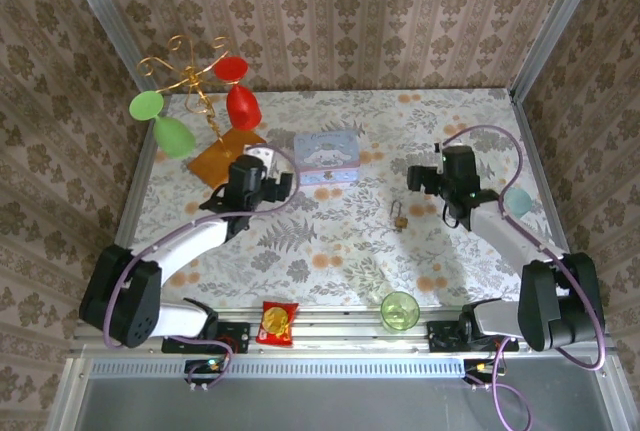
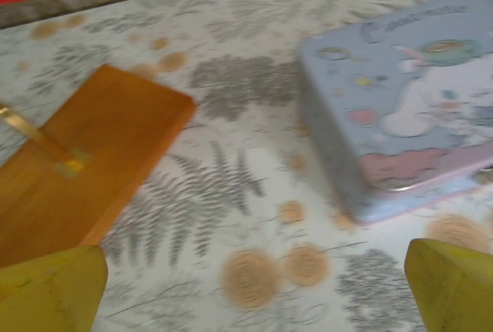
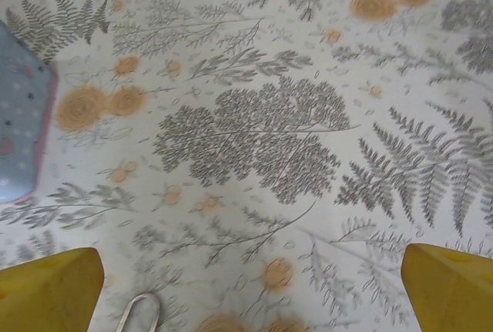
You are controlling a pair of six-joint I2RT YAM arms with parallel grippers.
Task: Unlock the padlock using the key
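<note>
Brass padlock (image 1: 400, 219) lies on the table (image 1: 330, 246) just nearside of the right pincer (image 1: 415, 180), its fingers spread wide and empty.

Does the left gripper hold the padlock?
No, the padlock lies on the table, well apart from the open left gripper.

The pale blue rectangular tin (image 2: 400, 108) towards the far edge of the counter (image 1: 330, 251) carries an arc of dark lettering along the top of its lid, too blurred to read. The red-and-orange snack packet (image 1: 277, 323) at the counter's near edge bears print too small to make out.
</note>
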